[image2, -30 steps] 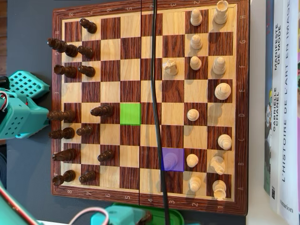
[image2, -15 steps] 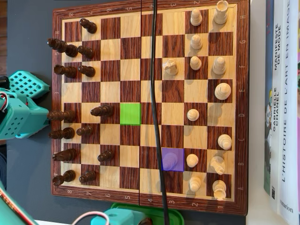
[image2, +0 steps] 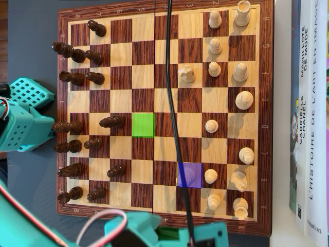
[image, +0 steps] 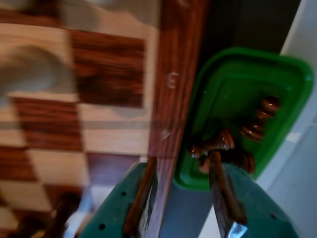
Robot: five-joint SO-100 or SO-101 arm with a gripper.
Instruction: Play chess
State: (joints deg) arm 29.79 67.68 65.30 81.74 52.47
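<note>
The wooden chessboard (image2: 164, 116) has dark pieces (image2: 77, 126) along its left side and white pieces (image2: 239, 100) on its right in the overhead view. One square is tinted green (image2: 143, 125) and one purple (image2: 189, 175). In the wrist view my gripper (image: 181, 159) is open, with nothing between the jaws. It hangs over the board's rim (image: 171, 99) and the near corner of a green tray (image: 233, 94). The tray holds a few dark pieces (image: 257, 124), one just beyond my right fingertip (image: 215, 161). In the overhead view the gripper is partly visible at the bottom edge.
A black cable (image2: 172, 103) runs down across the middle of the board. A teal arm part (image2: 23, 121) sits left of the board. Books (image2: 308, 113) lie along the right edge. A blurred pale piece (image: 29, 69) stands at the left in the wrist view.
</note>
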